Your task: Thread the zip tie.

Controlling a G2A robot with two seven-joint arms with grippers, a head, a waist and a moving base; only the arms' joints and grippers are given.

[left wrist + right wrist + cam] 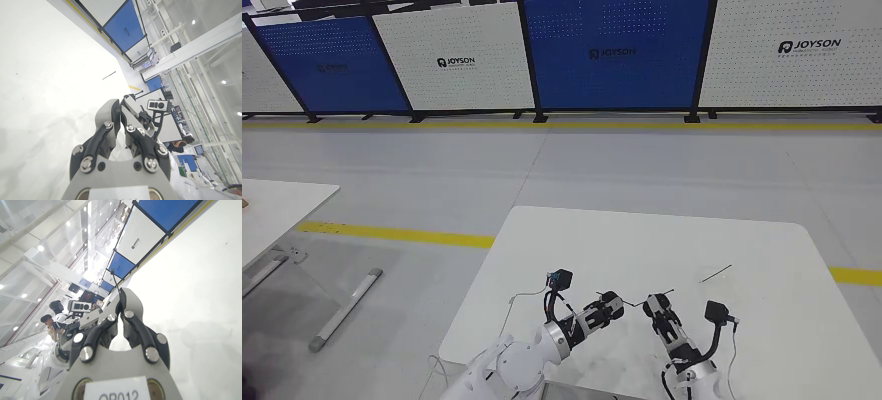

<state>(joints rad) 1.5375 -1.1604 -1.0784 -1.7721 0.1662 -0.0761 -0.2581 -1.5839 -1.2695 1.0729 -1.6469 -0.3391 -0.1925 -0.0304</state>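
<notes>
**benchrat:** Big bright hall with blue and white partition panels (612, 50) at the back, plain white table (642, 240) up front. Both arms sit close together at the robot's edge of it. The right claw (121, 292) is pinching a thin black plastic zip tie (114, 279). The strap runs between the pads and the small square head pokes out past the tips into the air. The left claw (119, 102) is just beside it, pressed together. Can't tell if anything's in there.

**looptight:** Then I'd guess the step is getting the tail into the head. My take: if each claw has its own zip tie, the tail of one has to go into the head of the other. The tail should meet the slot square-on, not at an angle. Use one claw as the anchor and make small, slow corrections with the other. Grip close to the tail's tip or it'll flop and skate past the slot.

**benchrat:** There's also a spare black plastic zip tie (716, 272) lying flat on the table, well apart from both claws.

**looptight:** Leave it. The real risk is a pinched one twisting in the pads so the slot faces the wrong way.
</notes>
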